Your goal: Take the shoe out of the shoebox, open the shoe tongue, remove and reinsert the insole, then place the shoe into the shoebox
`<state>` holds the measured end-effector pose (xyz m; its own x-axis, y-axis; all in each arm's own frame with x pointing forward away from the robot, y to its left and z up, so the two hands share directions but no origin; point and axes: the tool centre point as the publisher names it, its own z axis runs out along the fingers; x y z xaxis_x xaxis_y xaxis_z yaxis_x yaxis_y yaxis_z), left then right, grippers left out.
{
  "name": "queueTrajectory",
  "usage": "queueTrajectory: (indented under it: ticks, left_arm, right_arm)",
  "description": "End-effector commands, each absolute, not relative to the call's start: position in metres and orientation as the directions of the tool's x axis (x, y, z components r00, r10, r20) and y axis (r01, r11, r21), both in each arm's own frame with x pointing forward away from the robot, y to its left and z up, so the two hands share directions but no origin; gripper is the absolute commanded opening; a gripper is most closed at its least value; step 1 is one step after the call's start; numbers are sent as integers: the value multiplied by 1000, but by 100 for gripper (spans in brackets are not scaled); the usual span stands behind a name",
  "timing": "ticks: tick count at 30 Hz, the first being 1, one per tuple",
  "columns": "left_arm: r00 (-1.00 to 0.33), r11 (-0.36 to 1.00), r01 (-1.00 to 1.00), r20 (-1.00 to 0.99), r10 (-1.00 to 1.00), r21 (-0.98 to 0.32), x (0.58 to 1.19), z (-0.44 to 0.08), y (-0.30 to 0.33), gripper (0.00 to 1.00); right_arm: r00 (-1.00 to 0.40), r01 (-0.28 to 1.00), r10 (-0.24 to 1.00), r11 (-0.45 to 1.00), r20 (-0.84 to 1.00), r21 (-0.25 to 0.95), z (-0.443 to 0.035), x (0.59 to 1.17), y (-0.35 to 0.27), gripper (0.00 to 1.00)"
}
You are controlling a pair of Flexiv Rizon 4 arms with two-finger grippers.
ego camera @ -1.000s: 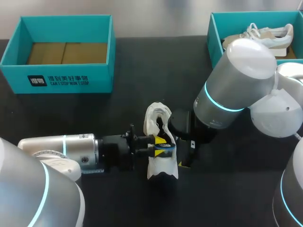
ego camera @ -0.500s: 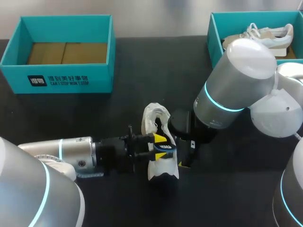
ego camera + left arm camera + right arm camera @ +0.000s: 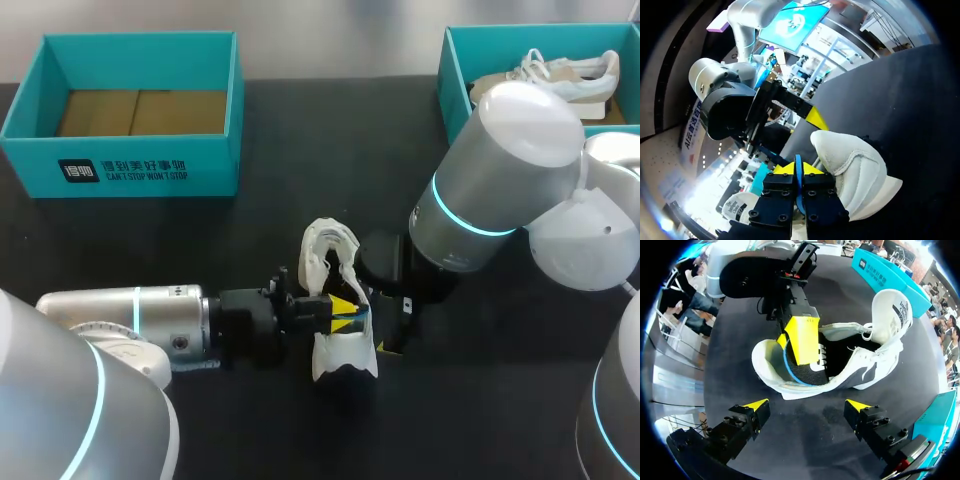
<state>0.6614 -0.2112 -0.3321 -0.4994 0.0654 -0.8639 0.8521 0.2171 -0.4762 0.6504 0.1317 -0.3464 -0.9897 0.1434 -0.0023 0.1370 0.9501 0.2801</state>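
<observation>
A white shoe [image 3: 342, 357] stands upright on the black table, its opening facing up. My left gripper [image 3: 345, 308] reaches into the shoe from the left. In the left wrist view its yellow tips [image 3: 799, 170] are shut on the thin blue-edged insole [image 3: 798, 187], with the shoe's white heel [image 3: 855, 170] beside them. In the right wrist view the shoe [image 3: 865, 367] lies just ahead of my right gripper [image 3: 807, 405], which is open wide and holds nothing. There a yellow left finger [image 3: 802, 337] sits inside the shoe over the insole's blue edge [image 3: 788, 371].
A teal shoebox [image 3: 140, 165] with a brown cardboard floor stands at the back left. A second teal box [image 3: 455, 70] at the back right holds another white shoe [image 3: 560, 72]. My right arm's big wrist [image 3: 490, 190] hangs over the table right of the shoe.
My left gripper's fingers have closed together inside the shoe, onto the insole. The shoe's upper part shifted slightly. My right arm has kept still.
</observation>
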Motion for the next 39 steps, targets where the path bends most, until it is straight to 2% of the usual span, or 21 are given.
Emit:
queueTrajectory:
  ticks: [1,12,13,14,15,16,17,18,20,27,29,32,34,39]
  left_arm:
    - [-490,238,855,-868,81,-461,671,-349,-214,0]
    - [-540,210,828,-840,48,-520,670,-337,-210,0]
    - [-546,208,825,-837,47,-526,669,-335,-209,29]
    - [-551,209,821,-833,46,-531,668,-333,-208,41]
    - [-570,209,807,-821,34,-552,667,-330,-207,46]
    - [-578,218,800,-815,35,-558,666,-328,-206,56]
    - [-576,222,802,-817,37,-555,665,-326,-205,73]
    - [-576,222,802,-817,37,-555,664,-323,-204,78]
    - [-579,224,799,-815,37,-558,662,-318,-202,82]
    - [-641,211,753,-767,26,-623,657,-306,-199,86]
    - [-659,195,741,-752,22,-643,656,-302,-199,83]
    - [-657,196,743,-753,31,-640,656,-297,-200,70]
    - [-655,201,745,-755,41,-635,658,-296,-201,49]
    - [-662,209,740,-746,63,-639,659,-294,-201,48]
  right_arm:
    - [-990,137,144,950,-4,279,-347,650,132,100]
    - [-990,137,144,950,-4,279,-347,650,132,100]
    - [-990,137,144,950,-4,279,-347,650,132,100]
    - [-990,137,144,950,-4,279,-347,650,132,100]
    - [-990,137,144,950,-4,279,-347,650,132,100]
    - [-990,137,144,950,-4,279,-347,650,132,100]
    - [-990,137,144,950,-4,279,-347,650,132,100]
    - [-990,137,144,950,-4,279,-347,650,132,100]
    - [-990,137,144,950,-4,279,-347,650,132,100]
    - [-990,137,144,950,-4,279,-347,650,132,100]
    - [-990,137,144,950,-4,279,-347,650,132,100]
    - [-990,137,144,950,-4,279,-347,650,132,100]
    - [-990,137,144,950,-4,279,-347,650,132,100]
    - [-990,137,144,950,-4,279,-347,650,132,100]
